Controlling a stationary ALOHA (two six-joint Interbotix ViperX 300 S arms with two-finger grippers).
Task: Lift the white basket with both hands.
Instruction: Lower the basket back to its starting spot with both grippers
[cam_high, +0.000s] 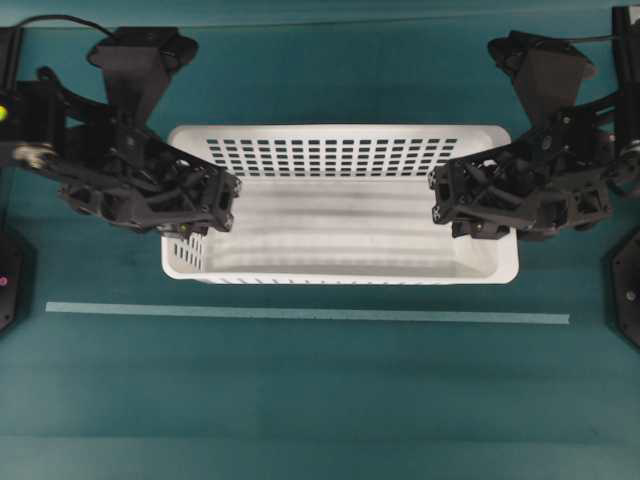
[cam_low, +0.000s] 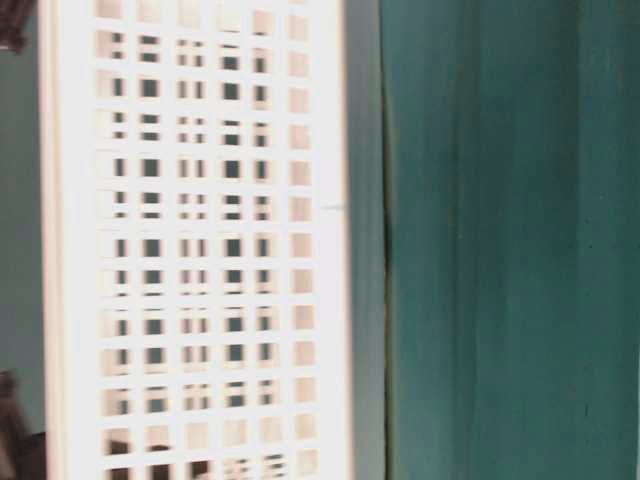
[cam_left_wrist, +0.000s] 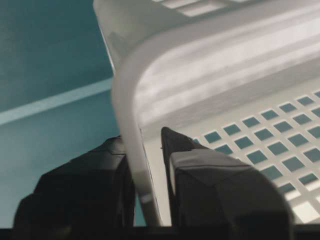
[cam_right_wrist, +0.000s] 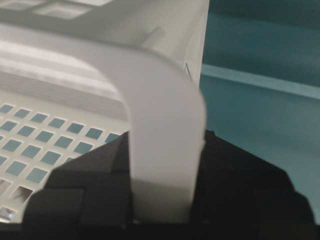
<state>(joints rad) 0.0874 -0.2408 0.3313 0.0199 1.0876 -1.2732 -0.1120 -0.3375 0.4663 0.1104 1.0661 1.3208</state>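
You have one white basket (cam_high: 340, 205) held in the air over the far middle of the teal table (cam_high: 300, 400), long side parallel to the pale tape strip (cam_high: 300, 314) that runs nearer the front edge. Your left gripper (cam_high: 215, 205) is clamped on the rim of the left short wall: in the left wrist view one finger (cam_left_wrist: 85, 195) sits outside the wall and the other inside, with the rolled rim squeezed between them. Your right gripper (cam_high: 450, 205) is likewise pinched on the right short wall, its dark jaws on either side of the white rim in the right wrist view. With both grips set, I judge the step in hand to be the lift itself. Raise both arms together and at the same rate, so the basket stays level and neither rim twists out of its jaws. Keep the arms the same way apart, since pulling outward could bend the thin plastic walls or slip a grip. Count: one basket, two grippers, one tape strip; the basket appears to hold nothing inside.
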